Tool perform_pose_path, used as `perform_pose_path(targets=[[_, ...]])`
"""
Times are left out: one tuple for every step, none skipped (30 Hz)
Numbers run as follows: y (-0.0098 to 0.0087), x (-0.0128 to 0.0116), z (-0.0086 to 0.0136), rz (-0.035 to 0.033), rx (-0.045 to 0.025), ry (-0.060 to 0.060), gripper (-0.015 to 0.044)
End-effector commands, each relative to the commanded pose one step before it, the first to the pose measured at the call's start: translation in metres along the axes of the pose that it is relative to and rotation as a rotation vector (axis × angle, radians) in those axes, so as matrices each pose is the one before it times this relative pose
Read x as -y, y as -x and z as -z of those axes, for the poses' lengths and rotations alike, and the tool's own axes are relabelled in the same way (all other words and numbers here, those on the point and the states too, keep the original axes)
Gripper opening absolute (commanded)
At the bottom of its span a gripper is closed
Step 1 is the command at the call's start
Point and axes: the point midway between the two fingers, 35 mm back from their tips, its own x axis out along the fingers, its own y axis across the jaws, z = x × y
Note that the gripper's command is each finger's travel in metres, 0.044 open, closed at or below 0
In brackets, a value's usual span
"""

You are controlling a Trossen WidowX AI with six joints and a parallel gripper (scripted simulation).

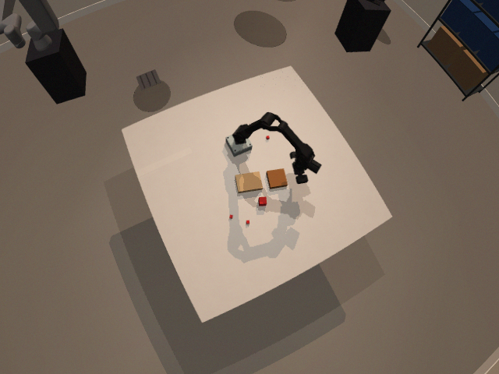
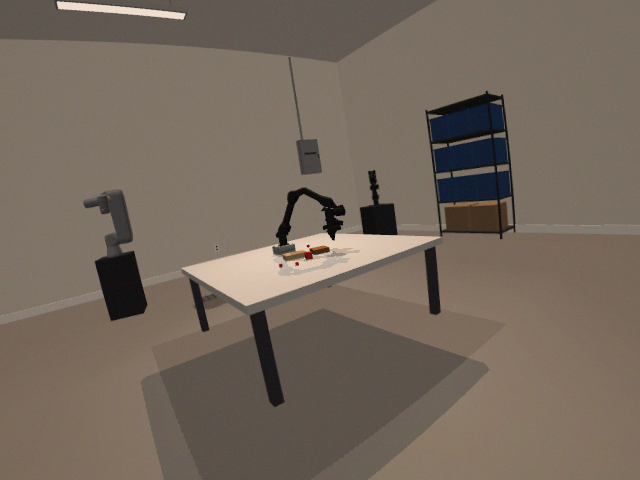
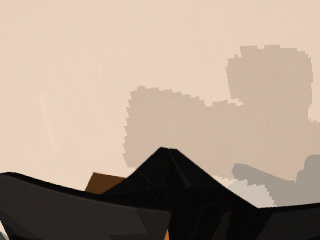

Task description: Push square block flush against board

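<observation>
The orange-brown square block (image 1: 277, 178) (image 2: 319, 250) lies flat to the right of the tan board (image 1: 249, 181) (image 2: 293, 255) in the top view. A narrow gap separates the block's left side from the board's right end. Their upper and lower edges look roughly in line; exact evenness is too small to tell. My gripper (image 1: 296, 168) (image 2: 332, 238) (image 3: 166, 156) is shut and empty, to the right of the block, with its fingertips pointing down. It looks clear of the block. In the wrist view, a corner of the block (image 3: 101, 184) shows behind the fingers, which hide most of it.
A red cube (image 1: 263, 201) (image 2: 308, 255) sits just below the gap in the top view. Two tiny red cubes (image 1: 231, 216) (image 1: 247, 222) lie lower left, and a small red piece (image 1: 267, 137) lies near the arm's base (image 1: 238, 146). The white table (image 1: 181, 241) carries everything.
</observation>
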Motion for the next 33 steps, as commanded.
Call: perform_pose_path(targets=[[0.00585,-0.00019,0.00091,0.00253,-0.00481,-0.0019,0.0],[-0.00003,0.00011,0.00208,0.00001,-0.00016,0.0009,0.0],[-0.00011,0.00022,0.00623,0.00003,-0.00049,0.0026,0.0],[-0.00026,0.00004,0.00935,0.00002,-0.00073,0.0039,0.0],[-0.00024,-0.00017,0.00622,0.0,-0.00049,0.0026,0.0],[-0.00009,-0.00009,0.00207,0.0,-0.00016,0.0009,0.0],[0.0,0.0,0.0,0.0,0.0,0.0,0.0],[-0.00308,0.00024,-0.00015,0.00001,0.00001,0.0,0.0],[-0.00923,0.00058,-0.00034,0.00003,0.00001,0.0,0.0],[-0.01529,0.00054,-0.00016,0.00001,-0.00002,0.0,0.0],[-0.01515,0.0,0.00034,-0.00004,-0.00006,0.0,0.0],[-0.00901,-0.00026,0.00044,-0.00004,-0.00006,0.0,0.0],[-0.00299,-0.00013,0.00019,-0.00002,-0.00002,0.0,0.0],[0.0,0.0,0.0,0.0,0.0,0.0,0.0],[0.0,0.0,0.0,0.0,0.0,0.0,0.0],[0.0,0.00004,0.00018,0.0,-0.00001,0.0,0.0],[0.00001,0.00007,0.00036,0.00001,-0.00003,0.0,0.0],[0.00001,0.0001,0.00053,0.00001,-0.00004,0.0,0.0],[0.00002,0.00014,0.00071,0.00001,-0.00006,0.0,0.0],[0.00002,0.00017,0.00088,0.00001,-0.00007,0.0,0.0],[0.00002,0.00019,0.00102,0.00002,-0.00008,0.0,0.0],[0.00002,0.0002,0.00107,0.00002,-0.00008,0.0,0.0],[0.00002,0.00019,0.00108,0.00002,-0.00008,0.0,0.0],[0.00002,0.00019,0.00108,0.00002,-0.00008,0.0,0.0],[0.00002,0.00019,0.00108,0.00002,-0.00008,0.0,0.0],[0.00002,0.00018,0.00108,0.00002,-0.00008,0.0,0.0],[0.00002,0.00018,0.00108,0.00001,-0.00008,0.0,0.0],[0.00002,0.00017,0.00108,0.00001,-0.00008,0.0,0.0],[0.00002,0.00017,0.00108,0.00001,-0.00008,0.0,0.0],[0.00002,0.00016,0.00108,0.00001,-0.00008,0.0,0.0],[0.00002,0.00016,0.00109,0.00001,-0.00009,0.0,0.0],[0.00002,0.00016,0.00109,0.00001,-0.00009,0.0,0.0],[0.00002,0.00015,0.00109,0.00001,-0.00009,0.0,0.0]])
